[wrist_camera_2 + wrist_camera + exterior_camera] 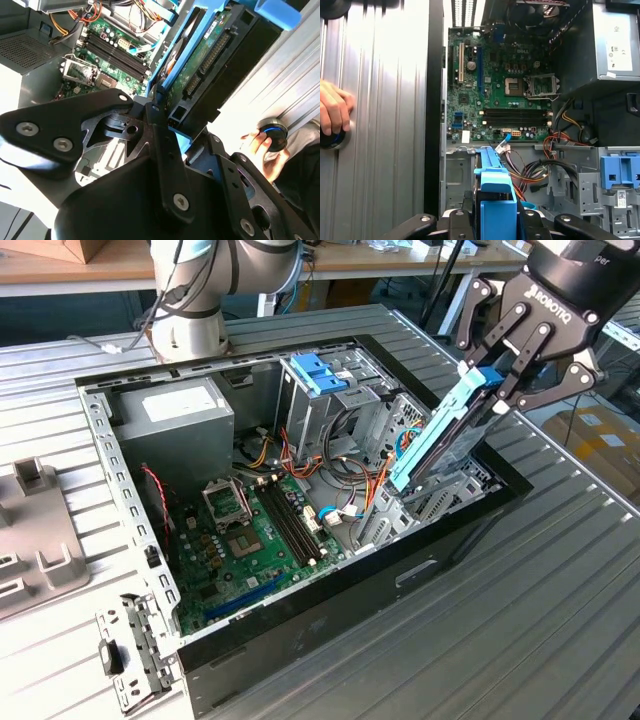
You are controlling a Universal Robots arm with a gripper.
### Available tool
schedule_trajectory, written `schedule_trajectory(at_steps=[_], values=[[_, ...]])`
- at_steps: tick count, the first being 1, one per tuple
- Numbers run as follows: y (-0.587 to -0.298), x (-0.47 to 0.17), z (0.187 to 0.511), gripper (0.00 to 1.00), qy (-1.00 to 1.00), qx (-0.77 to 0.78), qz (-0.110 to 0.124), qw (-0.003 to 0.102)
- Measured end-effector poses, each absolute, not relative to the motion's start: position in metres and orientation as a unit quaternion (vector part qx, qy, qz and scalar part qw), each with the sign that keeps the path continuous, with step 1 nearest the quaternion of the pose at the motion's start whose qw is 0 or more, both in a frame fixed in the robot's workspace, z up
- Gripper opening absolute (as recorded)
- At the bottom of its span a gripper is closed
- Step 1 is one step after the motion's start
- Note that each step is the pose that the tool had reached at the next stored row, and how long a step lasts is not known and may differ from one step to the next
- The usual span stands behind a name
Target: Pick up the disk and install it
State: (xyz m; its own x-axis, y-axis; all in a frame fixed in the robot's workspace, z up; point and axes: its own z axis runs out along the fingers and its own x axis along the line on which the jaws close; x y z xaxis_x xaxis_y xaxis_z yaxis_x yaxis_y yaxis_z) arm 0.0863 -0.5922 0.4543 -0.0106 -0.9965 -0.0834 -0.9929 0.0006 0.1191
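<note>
Clamping the disk by its blue frame's upper end, the gripper holds it tilted over the open computer case, lower end near the cables. Stiff, weighty, probably shock-sensitive; best held by the frame edges.

White label on the power supply, print too small to read.

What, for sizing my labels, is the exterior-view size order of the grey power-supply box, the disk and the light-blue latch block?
Largest: grey power-supply box.
Then the disk, close in length but narrower.
Smallest: light-blue latch block.
</note>
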Motion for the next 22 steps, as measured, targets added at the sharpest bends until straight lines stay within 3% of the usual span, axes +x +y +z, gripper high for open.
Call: schedule_trajectory(at_steps=[22], values=[[-0.587, 0.093, 0.435, 0.37, -0.707, 0.703, -0.072, 0.013]])
